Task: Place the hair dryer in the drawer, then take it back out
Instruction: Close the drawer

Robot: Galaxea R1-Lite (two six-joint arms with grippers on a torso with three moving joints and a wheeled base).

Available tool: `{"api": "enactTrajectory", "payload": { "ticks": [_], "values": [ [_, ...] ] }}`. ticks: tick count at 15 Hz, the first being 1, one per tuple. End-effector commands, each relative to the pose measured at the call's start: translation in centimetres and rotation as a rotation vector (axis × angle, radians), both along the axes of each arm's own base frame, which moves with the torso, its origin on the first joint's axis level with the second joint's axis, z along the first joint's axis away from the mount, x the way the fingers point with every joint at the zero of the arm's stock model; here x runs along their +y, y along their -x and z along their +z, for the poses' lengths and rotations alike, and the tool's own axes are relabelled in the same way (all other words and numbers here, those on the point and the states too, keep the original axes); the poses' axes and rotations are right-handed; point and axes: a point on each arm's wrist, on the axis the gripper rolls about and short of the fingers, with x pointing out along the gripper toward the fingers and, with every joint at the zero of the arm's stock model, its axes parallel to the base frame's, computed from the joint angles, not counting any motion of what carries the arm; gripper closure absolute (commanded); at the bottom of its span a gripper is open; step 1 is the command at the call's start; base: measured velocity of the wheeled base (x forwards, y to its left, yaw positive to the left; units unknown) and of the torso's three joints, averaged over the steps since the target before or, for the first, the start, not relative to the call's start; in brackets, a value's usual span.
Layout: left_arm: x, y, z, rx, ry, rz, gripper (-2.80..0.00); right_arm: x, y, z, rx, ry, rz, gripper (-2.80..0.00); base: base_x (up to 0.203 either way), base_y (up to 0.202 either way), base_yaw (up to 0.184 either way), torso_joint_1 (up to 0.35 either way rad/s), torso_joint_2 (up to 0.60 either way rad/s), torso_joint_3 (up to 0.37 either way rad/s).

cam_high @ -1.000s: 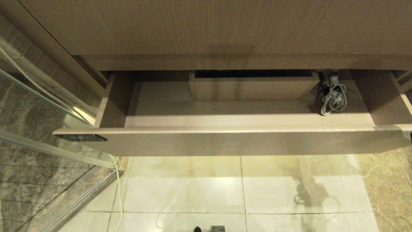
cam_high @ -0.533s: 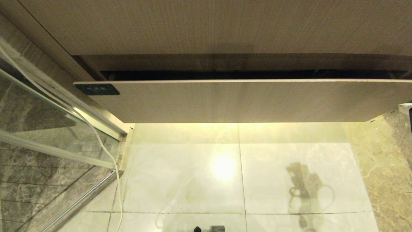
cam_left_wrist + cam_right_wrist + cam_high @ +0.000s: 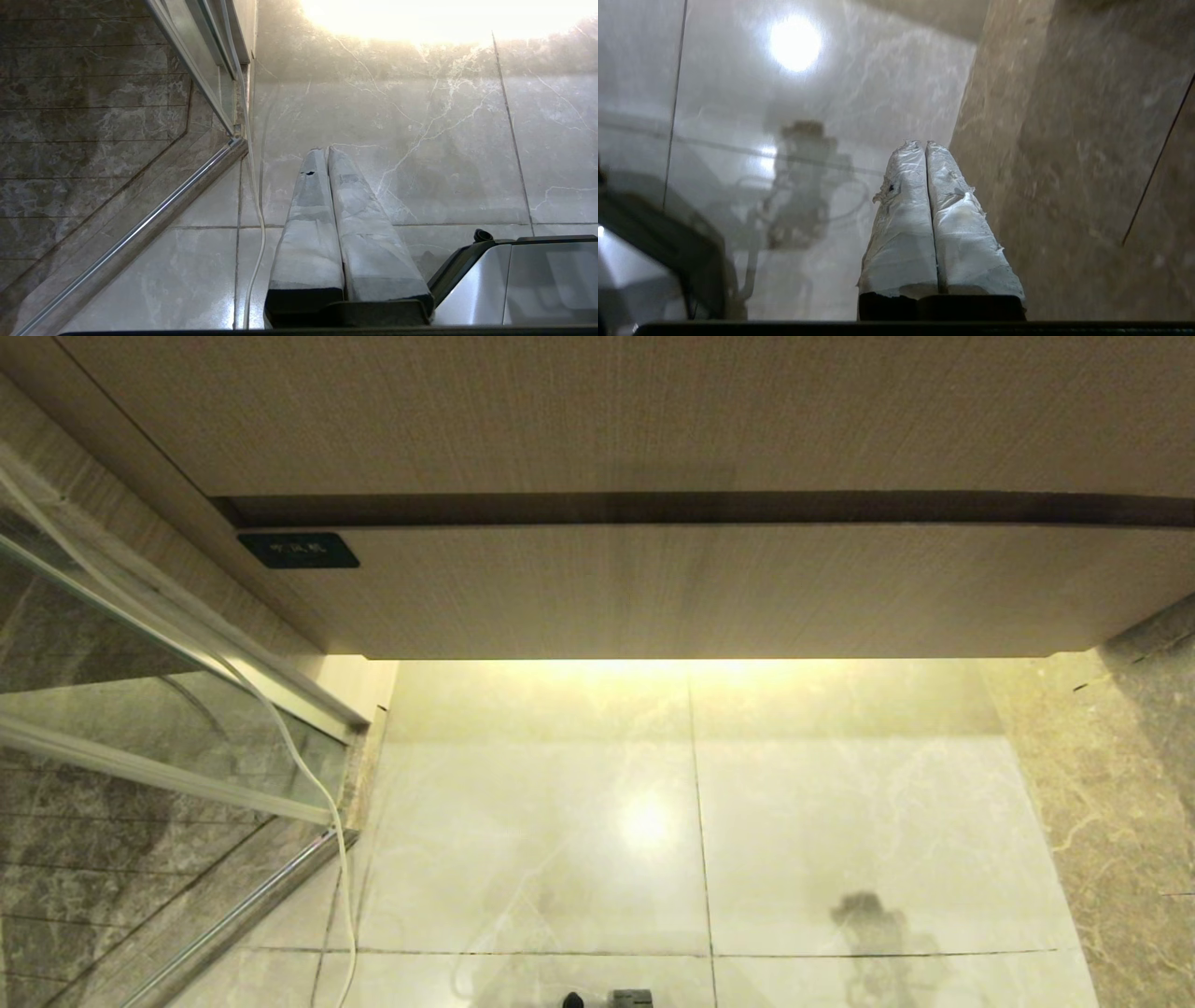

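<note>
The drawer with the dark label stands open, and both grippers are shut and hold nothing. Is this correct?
Not quite: the drawer is closed, its front flush under the panel above in the head view. The rest holds: the left gripper and the right gripper are shut and empty in their wrist views.

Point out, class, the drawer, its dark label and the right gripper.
drawer (image 3: 709,593): head view, middle of its closed wood-grain front.
dark label (image 3: 298,550): head view, centre of the label at the front's left end.
right gripper (image 3: 926,145): right wrist view, between the shut fingertips.
</note>
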Motion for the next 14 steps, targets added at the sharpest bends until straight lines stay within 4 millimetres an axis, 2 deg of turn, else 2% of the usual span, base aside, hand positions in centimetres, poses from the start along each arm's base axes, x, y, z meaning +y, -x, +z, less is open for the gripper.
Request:
{"api": "enactTrajectory", "payload": {
  "ticks": [1,2,6,14],
  "values": [
    [0.0,0.0,0.0,-0.001,0.000,0.002,0.00,0.7,3.3,0.1,0.015,0.000,-0.003,0.00,0.000,0.000,0.000,0.000,0.00,0.000],
    [0.0,0.0,0.0,-0.001,0.000,0.002,0.00,0.9,4.0,0.1,0.047,-0.007,-0.004,0.00,0.000,0.000,0.000,0.000,0.00,0.000],
    [0.0,0.0,0.0,-0.001,0.000,0.002,0.00,1.4,6.7,0.2,-0.015,0.008,-0.039,0.00,0.000,0.000,0.000,0.000,0.00,0.000],
    [0.0,0.0,0.0,0.000,0.000,0.001,0.00,2.8,10.5,0.2,-0.074,0.021,-0.149,0.00,0.000,0.000,0.000,0.000,0.00,0.000]
  ]
}}
